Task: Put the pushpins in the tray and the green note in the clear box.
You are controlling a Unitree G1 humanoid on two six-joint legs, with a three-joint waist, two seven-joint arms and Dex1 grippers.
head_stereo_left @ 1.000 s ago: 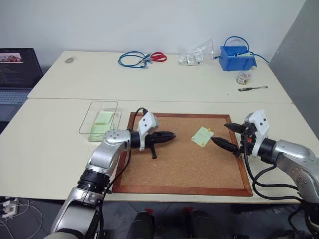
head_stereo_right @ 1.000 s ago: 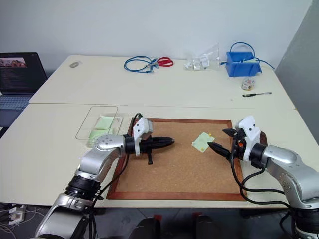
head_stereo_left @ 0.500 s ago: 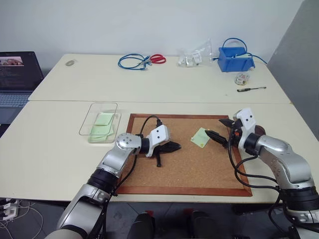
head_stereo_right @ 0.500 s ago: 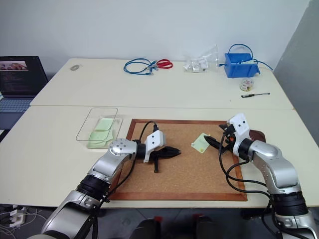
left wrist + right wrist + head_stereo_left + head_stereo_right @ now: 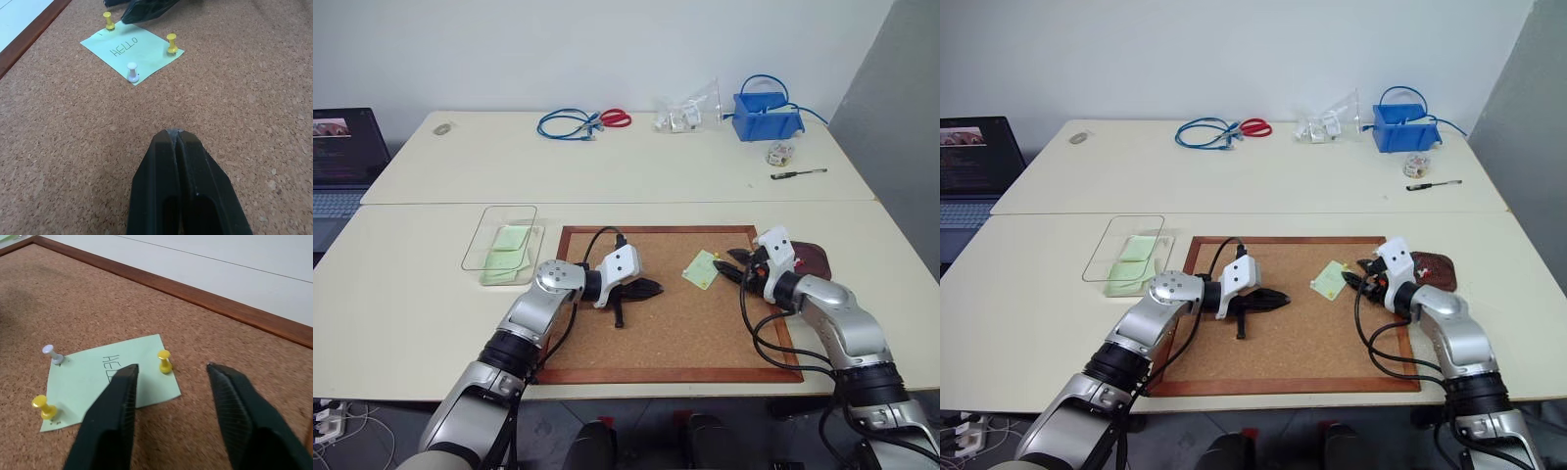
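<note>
Jaws parted on right gripper [image 5: 168,374], poised beside yellow pin [image 5: 164,360] in note [image 5: 110,378]; left gripper [image 5: 175,134] closed, empty, set short of note on board [image 5: 254,88].

Two pale cream benches [image 5: 636,176] stand pushed together, their seam running across the middle. Behind them rises a plain white wall [image 5: 558,49]; a grey panel [image 5: 891,108] closes the right side. An open laptop [image 5: 342,157] sits at the far left. Even light, soft shadows.
</note>
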